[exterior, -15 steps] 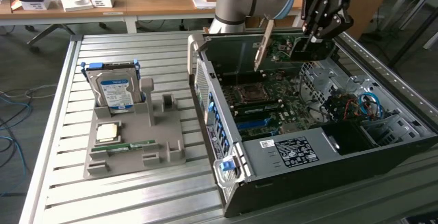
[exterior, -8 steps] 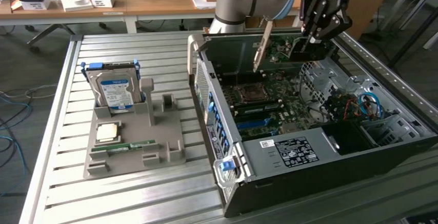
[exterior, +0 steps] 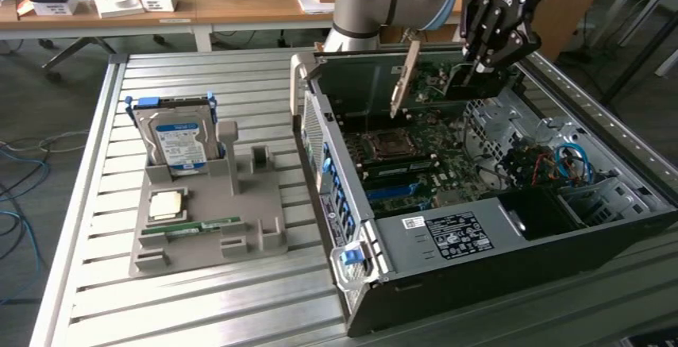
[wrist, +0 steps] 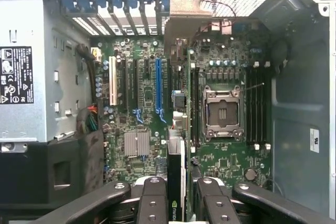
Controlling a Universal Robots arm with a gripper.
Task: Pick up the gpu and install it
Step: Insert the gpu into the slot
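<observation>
On the exterior view's left, mid-frame, I see the grey tray point(exterior: 254, 240) on the table point(exterior: 106, 125). The hard drive point(exterior: 180, 136) stands upright in it and the memory stick point(exterior: 206, 226) lies flat toward the lower part of the frame. Toward the exterior view's right, the computer case point(exterior: 445, 236) lies open on its side with the motherboard point(exterior: 414, 164) exposed.

In the upper right of that frame the hand point(exterior: 490, 59) hangs over the far end of the case, narrowed down and gripping the gpu point(exterior: 466, 85). The card is held on edge above the board, and as far as I can judge it is not seated. Its pale bracket point(exterior: 401, 77) is on the side nearer the case's slotted wall.

From the wrist view, the fingers point(wrist: 155, 198) press on the two flat faces of the gpu point(wrist: 176, 166), with the long blue slot point(wrist: 157, 85) on the board beyond.

I reckon the card is light and stiff but fragile, with smooth faces that could slip. The hold belongs on its upper edge, away from the contact edge and the components.
</observation>
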